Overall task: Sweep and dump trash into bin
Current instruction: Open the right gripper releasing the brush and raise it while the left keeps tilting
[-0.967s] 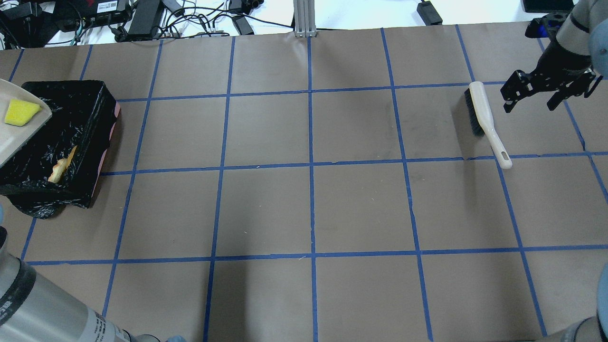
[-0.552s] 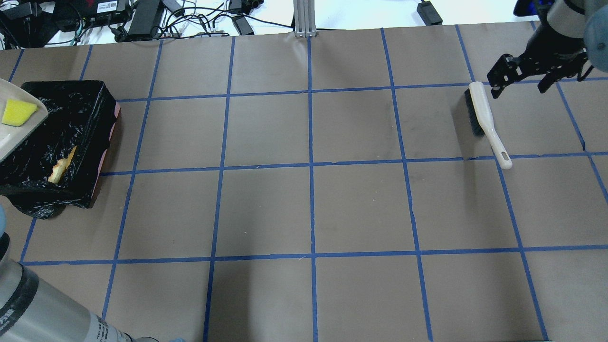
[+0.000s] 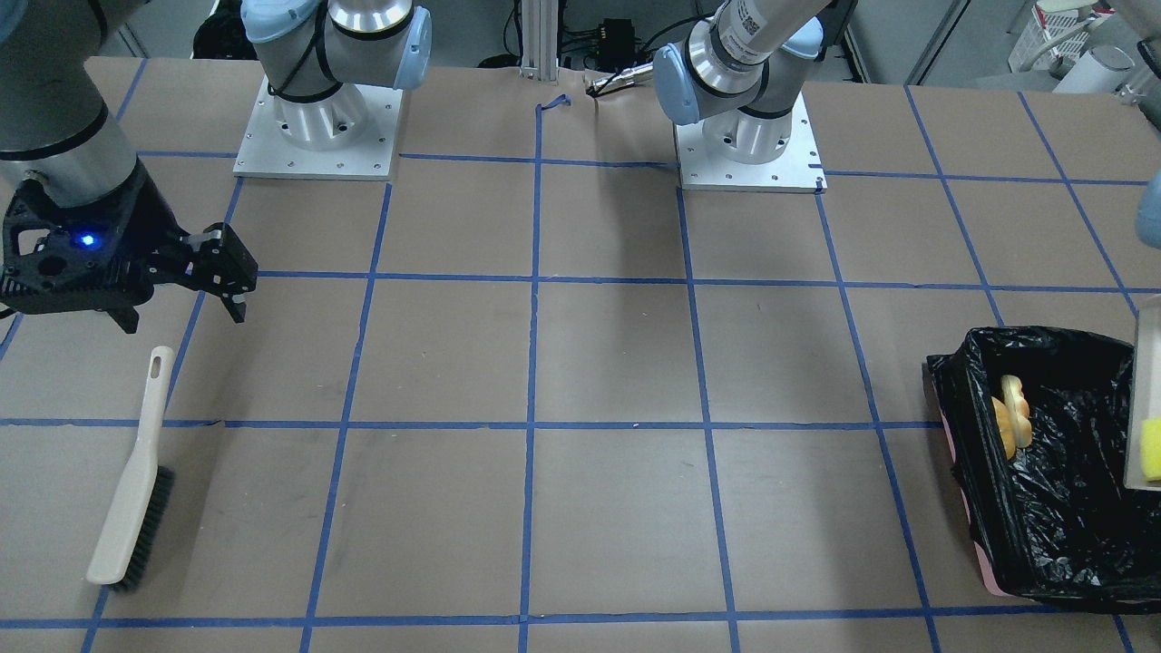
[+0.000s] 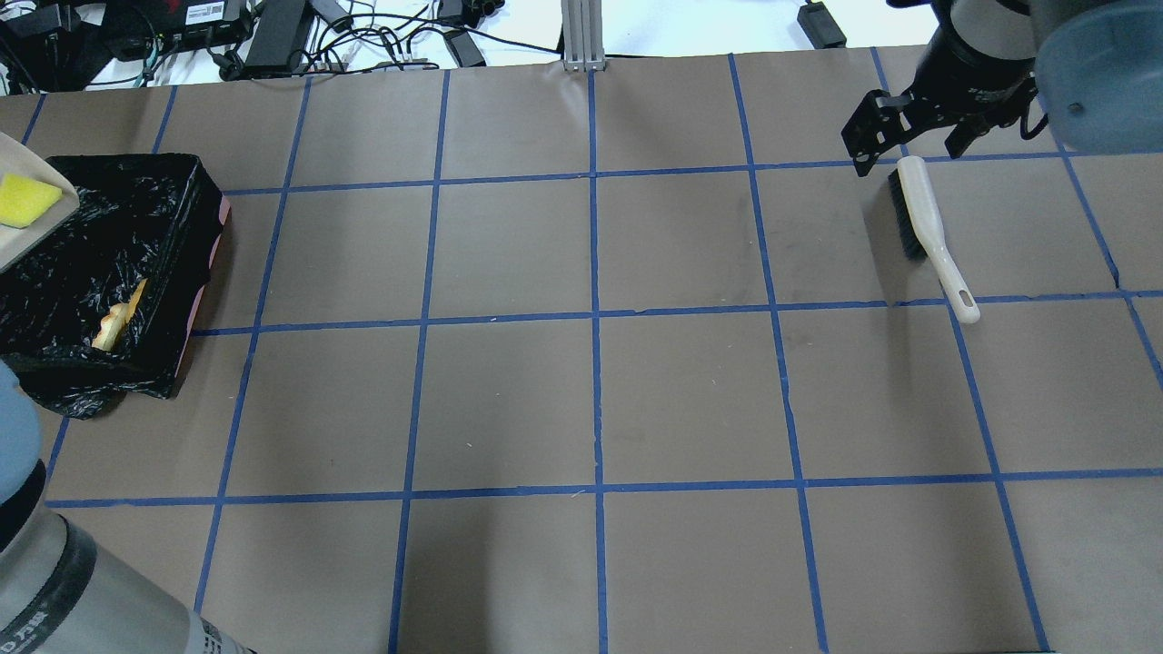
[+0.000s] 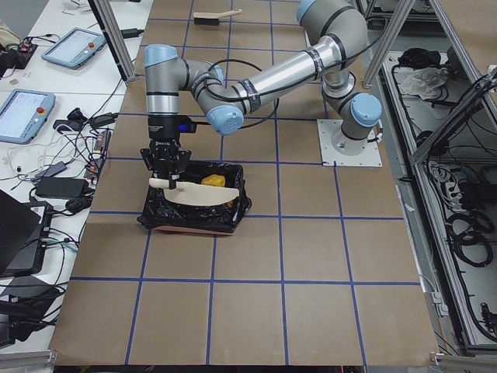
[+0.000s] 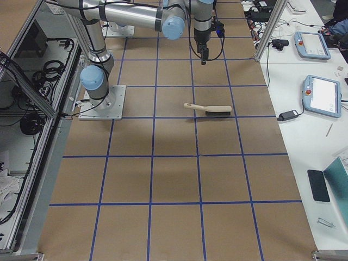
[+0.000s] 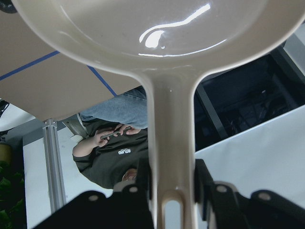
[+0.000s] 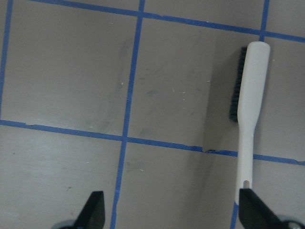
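The bin (image 4: pixel 127 263) with its black bag stands at the table's left end; it also shows in the front view (image 3: pixel 1043 490). A golden croissant piece (image 4: pixel 114 320) lies inside it. My left gripper (image 7: pixel 171 202) is shut on the handle of the cream dustpan (image 7: pixel 157 33), held tilted above the bin (image 5: pixel 194 210). The yellow sponge wedge (image 4: pixel 25 200) lies on the dustpan (image 4: pixel 23 238). The brown lump is hidden. My right gripper (image 4: pixel 906 153) is open and empty, hovering by the handle of the brush (image 4: pixel 919 213) that lies flat on the table.
Cables and power bricks (image 4: pixel 273 36) lie on the white bench beyond the far edge, beside an aluminium post (image 4: pixel 579 36). The two arm bases (image 3: pixel 317 127) stand at the robot side. Blue tape gridlines cross the brown table (image 4: pixel 591 400). A person shows in the left wrist view (image 7: pixel 114 152).
My right gripper has moved left and toward the far edge, from beside the brush to near its handle. The dustpan with the sponge has shifted further left and up over the bin.
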Action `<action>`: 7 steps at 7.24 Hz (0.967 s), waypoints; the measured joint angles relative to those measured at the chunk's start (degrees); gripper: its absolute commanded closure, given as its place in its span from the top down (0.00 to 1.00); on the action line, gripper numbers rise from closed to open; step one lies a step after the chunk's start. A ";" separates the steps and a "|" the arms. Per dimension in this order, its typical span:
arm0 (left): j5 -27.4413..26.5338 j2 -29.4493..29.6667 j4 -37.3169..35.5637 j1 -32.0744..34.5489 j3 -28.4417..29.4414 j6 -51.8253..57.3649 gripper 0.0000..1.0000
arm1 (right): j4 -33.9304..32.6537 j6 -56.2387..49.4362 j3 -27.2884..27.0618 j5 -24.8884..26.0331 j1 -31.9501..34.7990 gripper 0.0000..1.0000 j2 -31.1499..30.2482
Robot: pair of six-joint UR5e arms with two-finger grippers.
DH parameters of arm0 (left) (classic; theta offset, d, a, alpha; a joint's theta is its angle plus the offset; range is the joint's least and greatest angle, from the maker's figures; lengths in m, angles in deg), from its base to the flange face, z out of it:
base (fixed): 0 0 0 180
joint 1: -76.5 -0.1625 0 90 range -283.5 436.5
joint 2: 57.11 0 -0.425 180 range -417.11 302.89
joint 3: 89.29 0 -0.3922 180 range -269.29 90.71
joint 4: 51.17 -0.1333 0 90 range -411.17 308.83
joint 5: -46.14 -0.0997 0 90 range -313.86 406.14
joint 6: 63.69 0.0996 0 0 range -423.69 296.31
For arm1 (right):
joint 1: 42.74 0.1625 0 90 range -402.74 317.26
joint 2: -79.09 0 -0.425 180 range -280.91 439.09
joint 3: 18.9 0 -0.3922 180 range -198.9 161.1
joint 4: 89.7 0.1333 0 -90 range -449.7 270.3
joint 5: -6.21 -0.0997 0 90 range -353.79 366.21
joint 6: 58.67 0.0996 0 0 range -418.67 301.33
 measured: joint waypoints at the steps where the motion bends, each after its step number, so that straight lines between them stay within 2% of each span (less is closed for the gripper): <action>1: -0.63 -0.31 -1.66 0.45 -1.17 1.17 0.00 | 0.89 0.64 -0.03 -1.72 0.25 1.00 -0.77; 4: -1.00 -1.25 -5.89 1.85 -3.76 6.93 0.00 | 2.77 1.08 -0.29 -2.82 1.14 1.00 -3.16; 7: -0.60 -1.27 -16.15 2.24 -7.31 11.88 0.00 | 3.34 1.05 -0.43 -3.06 1.34 1.00 -3.72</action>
